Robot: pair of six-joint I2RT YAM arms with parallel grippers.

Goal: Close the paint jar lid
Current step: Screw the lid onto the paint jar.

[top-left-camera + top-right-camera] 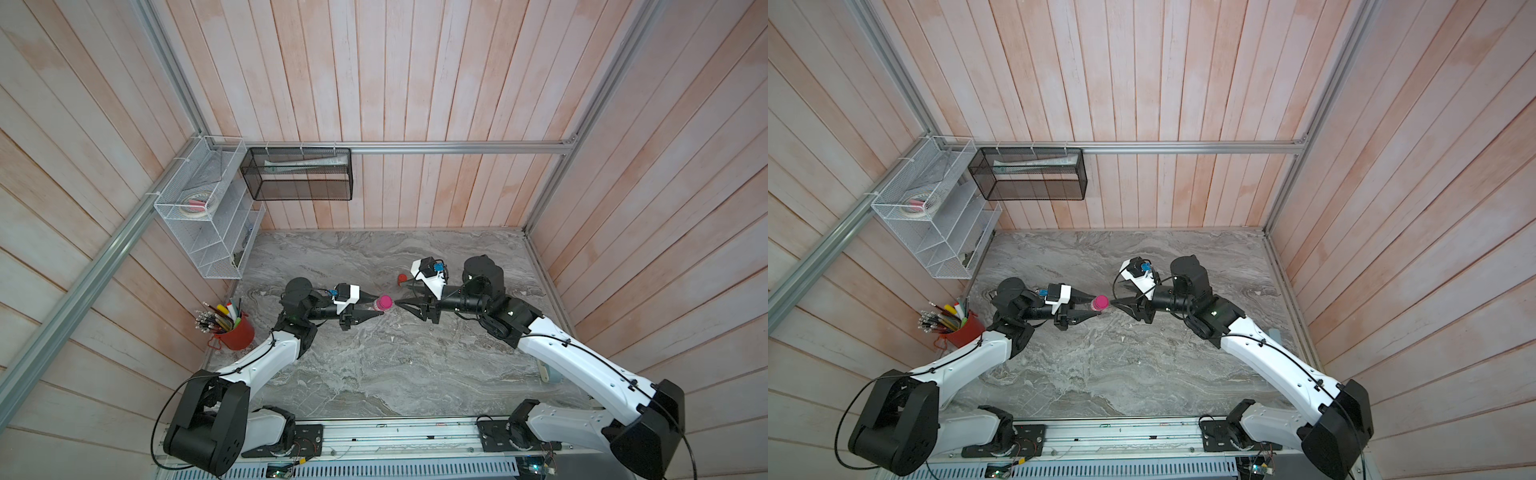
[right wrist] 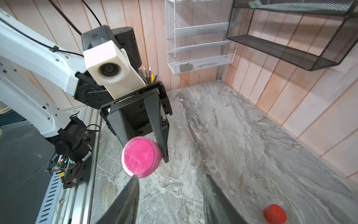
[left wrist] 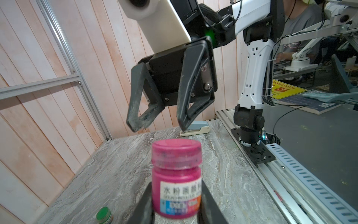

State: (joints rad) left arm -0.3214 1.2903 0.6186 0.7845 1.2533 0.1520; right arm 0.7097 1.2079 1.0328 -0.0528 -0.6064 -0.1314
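The left gripper (image 3: pixel 177 205) is clamping the paint jar (image 3: pixel 175 192) by its body, between its fingers. The pink lid (image 3: pixel 176 155) is already sitting on the jar's neck, so placing looks done and tightening is probably what is left. The right gripper (image 3: pixel 157 126) is hanging just beyond the lid, jaws apart, gripping nothing. I cannot tell whether the lid is screwed down, but the jar is not resting on the counter (image 3: pixel 120 170).
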